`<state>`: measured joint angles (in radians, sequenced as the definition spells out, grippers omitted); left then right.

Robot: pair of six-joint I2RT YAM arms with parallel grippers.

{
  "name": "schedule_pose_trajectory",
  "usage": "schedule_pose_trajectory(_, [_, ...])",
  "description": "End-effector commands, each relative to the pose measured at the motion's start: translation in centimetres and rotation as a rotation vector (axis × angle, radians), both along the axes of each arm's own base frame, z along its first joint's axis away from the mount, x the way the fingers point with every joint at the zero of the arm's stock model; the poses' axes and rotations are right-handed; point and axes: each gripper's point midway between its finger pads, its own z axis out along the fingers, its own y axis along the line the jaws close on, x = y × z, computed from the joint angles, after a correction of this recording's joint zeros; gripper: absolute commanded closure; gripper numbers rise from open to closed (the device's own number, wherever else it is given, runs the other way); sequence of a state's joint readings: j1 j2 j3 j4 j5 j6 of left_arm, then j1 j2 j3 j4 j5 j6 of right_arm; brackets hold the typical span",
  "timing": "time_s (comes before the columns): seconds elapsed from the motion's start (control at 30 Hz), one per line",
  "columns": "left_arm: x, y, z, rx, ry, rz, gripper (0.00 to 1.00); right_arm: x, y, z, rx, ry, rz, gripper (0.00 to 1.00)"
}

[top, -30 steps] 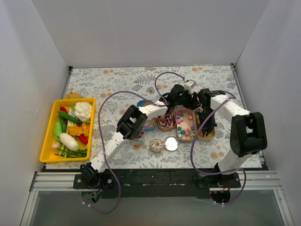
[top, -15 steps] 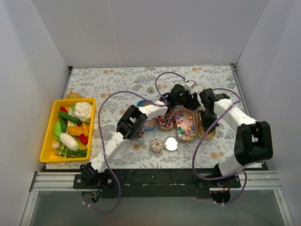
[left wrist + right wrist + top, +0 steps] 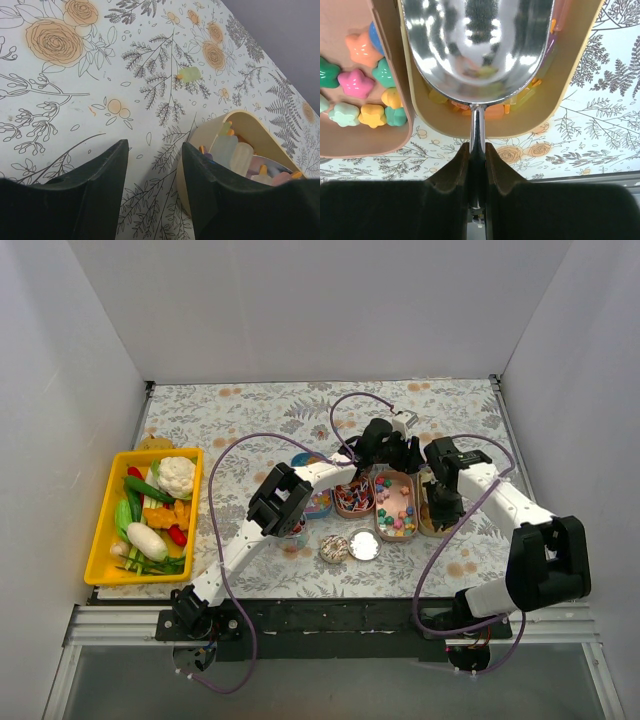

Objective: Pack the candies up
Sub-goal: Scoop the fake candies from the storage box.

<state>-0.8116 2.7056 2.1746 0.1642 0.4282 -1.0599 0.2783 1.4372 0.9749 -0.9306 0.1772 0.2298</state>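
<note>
My right gripper point(image 3: 477, 150) is shut on the handle of a metal scoop point(image 3: 477, 45). The scoop bowl lies in the tan oval tray point(image 3: 570, 95), over yellow-orange gummies point(image 3: 495, 111). In the top view this gripper point(image 3: 443, 502) is over the rightmost tray point(image 3: 450, 528). The pink tray point(image 3: 380, 142) next to it holds star-shaped candies point(image 3: 355, 82). My left gripper point(image 3: 155, 167) is open and empty, low over the cloth by the far end of a cream tray point(image 3: 215, 131) of pastel candies point(image 3: 232, 152). One pale green candy point(image 3: 190, 75) lies loose on the cloth.
A tray of wrapped sticks point(image 3: 353, 498) and a blue bowl point(image 3: 316, 502) sit left of the pink tray point(image 3: 395, 505). A small round tin point(image 3: 364, 545) and a sprinkled donut point(image 3: 334, 548) lie in front. A yellow bin point(image 3: 100, 530) of toy vegetables stands at the far left.
The right arm's elbow has swung right and nearer. Its gripper has drawn the scoop slightly nearer along the tan tray. The left arm has not moved.
</note>
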Motion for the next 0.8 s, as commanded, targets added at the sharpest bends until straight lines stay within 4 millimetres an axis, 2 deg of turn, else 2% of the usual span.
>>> schedule_pose_trajectory(0.0, [-1.4, 0.0, 4.5, -0.020, -0.002, -0.054, 0.53, 0.0, 0.1, 0.8, 0.012, -0.063, -0.002, 0.99])
schedule_pose_trajectory(0.23, [-2.6, 0.4, 5.6, -0.042, -0.014, -0.096, 0.51, -0.6, 0.1, 1.4, 0.031, -0.100, -0.019, 0.99])
schedule_pose_trajectory(0.27, [-2.7, 0.3, 6.3, -0.053, -0.024, -0.099, 0.51, -0.6, 0.1, 1.4, 0.031, -0.102, -0.021, 0.99])
schedule_pose_trajectory(0.47, [-3.3, 0.6, 7.0, -0.064, -0.033, -0.117, 0.50, -0.8, 0.1, 2.1, 0.044, -0.130, -0.026, 0.99])
schedule_pose_trajectory(0.7, [-2.6, 0.7, 7.9, -0.055, -0.063, -0.085, 0.44, -0.7, 0.3, 3.5, 0.075, -0.204, -0.026, 0.99])
schedule_pose_trajectory(0.77, [-2.2, 0.9, 7.6, -0.039, -0.059, -0.069, 0.43, -0.5, 0.5, 3.9, 0.088, -0.227, -0.018, 0.99])
